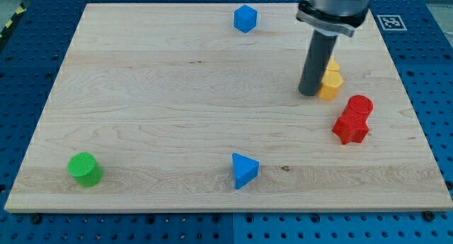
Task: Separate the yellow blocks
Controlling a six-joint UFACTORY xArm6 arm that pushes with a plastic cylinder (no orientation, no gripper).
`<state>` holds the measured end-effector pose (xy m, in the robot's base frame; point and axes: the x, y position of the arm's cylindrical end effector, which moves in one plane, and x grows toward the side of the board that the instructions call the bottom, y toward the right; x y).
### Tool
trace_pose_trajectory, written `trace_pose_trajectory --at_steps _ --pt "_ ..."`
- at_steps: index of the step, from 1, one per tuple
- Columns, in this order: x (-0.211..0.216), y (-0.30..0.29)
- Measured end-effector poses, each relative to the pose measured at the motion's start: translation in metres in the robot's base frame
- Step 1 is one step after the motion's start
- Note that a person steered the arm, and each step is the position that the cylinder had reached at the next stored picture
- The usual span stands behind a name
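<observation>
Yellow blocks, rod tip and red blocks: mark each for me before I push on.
yellow blocks [330,83]: camera view, on the front block's top face, right of the rod.
my tip [308,93]: camera view, the rod's very end, touching the yellow blocks' left side.
red blocks [352,125]: camera view, on the lower block's top.

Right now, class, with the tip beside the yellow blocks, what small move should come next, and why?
Probably slide my tip toward the view's right, into the seam between the two touching yellow blocks. They sit pressed together just right of it, so wedging there should part them.
</observation>
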<state>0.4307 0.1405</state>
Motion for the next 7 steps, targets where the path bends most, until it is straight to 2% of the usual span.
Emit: trace_pose_trajectory --at_steps 2,5,7 --pt "-0.006 -0.011" --pt "-0.036 0.01" --pt "-0.037 0.051"
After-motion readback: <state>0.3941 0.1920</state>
